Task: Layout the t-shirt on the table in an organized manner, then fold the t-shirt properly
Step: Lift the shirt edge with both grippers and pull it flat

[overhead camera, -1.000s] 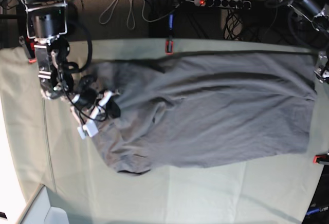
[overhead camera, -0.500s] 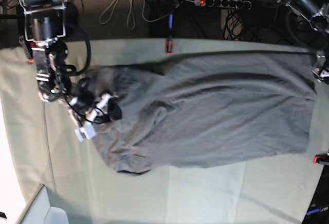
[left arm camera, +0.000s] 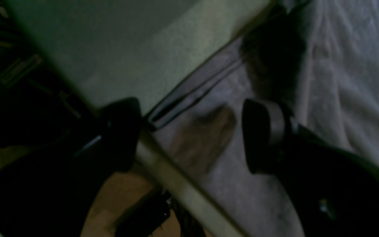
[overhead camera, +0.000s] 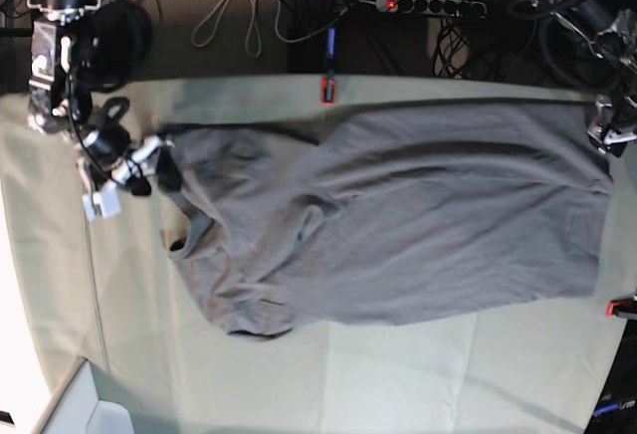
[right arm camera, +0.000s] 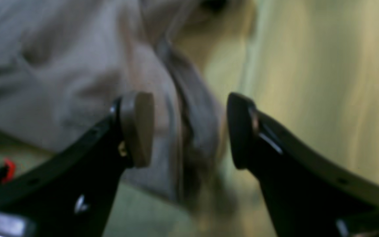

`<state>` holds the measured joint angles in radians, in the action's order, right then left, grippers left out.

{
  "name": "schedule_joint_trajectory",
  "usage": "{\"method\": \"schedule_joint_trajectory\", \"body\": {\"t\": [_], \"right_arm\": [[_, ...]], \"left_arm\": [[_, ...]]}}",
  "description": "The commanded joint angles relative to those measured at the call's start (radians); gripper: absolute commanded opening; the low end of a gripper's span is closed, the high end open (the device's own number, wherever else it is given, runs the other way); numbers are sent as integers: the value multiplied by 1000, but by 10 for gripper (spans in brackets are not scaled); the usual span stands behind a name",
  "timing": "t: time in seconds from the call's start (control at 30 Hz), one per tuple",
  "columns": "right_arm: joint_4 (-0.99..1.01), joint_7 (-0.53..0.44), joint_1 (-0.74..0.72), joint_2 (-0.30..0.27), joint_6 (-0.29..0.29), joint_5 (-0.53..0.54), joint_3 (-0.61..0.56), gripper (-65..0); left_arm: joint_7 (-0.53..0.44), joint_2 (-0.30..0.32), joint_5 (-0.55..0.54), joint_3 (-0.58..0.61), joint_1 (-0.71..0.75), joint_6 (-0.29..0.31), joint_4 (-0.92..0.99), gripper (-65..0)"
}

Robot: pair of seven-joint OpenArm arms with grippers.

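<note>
The grey t-shirt [overhead camera: 398, 220] lies spread lengthwise across the worktop [overhead camera: 398, 374], which is covered in pale green creased cloth; its hem end reaches the right edge of the base view and its collar end, bunched and rumpled, points left. The body is fairly flat with long soft creases, while the left part, around the neck and one sleeve, is folded over itself. A red-and-black clamp [overhead camera: 326, 89] grips the cloth at the far edge, just beyond the shirt, and another clamp [overhead camera: 622, 307] sits at the right edge below the hem corner. The right gripper [overhead camera: 127, 167] stands at the left of the base view, just beside the shirt's collar end; in its wrist view its fingers [right arm camera: 137, 128] are spread wide apart with nothing clamped between them, a ribbed edge of the shirt lying blurred beneath the gap. The left gripper [overhead camera: 609, 125] is at the far right edge, at the shirt's hem corner; its wrist view shows its fingers [left arm camera: 258, 135] released and wide apart, one on each side of the worktop's edge, with the hem below them and no fabric pinched. A power strip [overhead camera: 430, 4] and loose cables lie on the floor beyond the worktop.
</note>
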<state>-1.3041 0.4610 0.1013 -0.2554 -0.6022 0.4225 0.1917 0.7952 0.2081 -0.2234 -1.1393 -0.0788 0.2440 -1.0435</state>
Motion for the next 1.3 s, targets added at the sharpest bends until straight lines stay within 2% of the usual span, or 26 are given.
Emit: {"method": "schedule_joint_trajectory", "body": {"t": [0.0, 0.07, 0.2, 0.37, 0.47, 0.67, 0.77, 0.87, 1.03, 1.17, 1.27], "right_arm": [[-9, -26, -10, -12, -2, 11, -1, -289], [24, -28, -10, -12, -2, 11, -4, -289], [79, -26, -15, -12, -2, 11, -4, -289], [82, -26, -7, -12, -2, 11, -5, -294], [82, -32, 7, -12, -5, 11, -5, -355], [59, -29, 4, -11, -5, 16, 2, -650], [5, -32, 24, -12, -5, 16, 7, -650], [-70, -34, 79, -14, -12, 16, 65, -650], [-145, -26, 154, -5, -96, 16, 165, -650], [-185, -31, 220, 15, -96, 16, 243, -650], [-223, -28, 269, 20, -96, 16, 266, -650]], "left_arm": [[36, 3, 5, 0, 0, -4, 15, -189], [36, 3, 5, 12, 0, -4, 21, -218], [-9, 4, 0, 80, 6, -4, 21, -368], [-58, 3, -3, 101, 17, -2, 21, -510], [-58, 3, 3, 101, 14, -2, 21, -650], [-50, 3, -3, 101, 10, -2, 18, -650], [-50, 4, -3, 101, 10, -2, 15, -650], [-50, 4, -3, 101, 10, -2, 10, -650], [-49, 1, -4, 101, 7, -2, 10, -650], [-44, -6, -4, 101, 10, -2, -11, -650], [22, -16, -6, 101, 17, -2, -85, -650]]}}
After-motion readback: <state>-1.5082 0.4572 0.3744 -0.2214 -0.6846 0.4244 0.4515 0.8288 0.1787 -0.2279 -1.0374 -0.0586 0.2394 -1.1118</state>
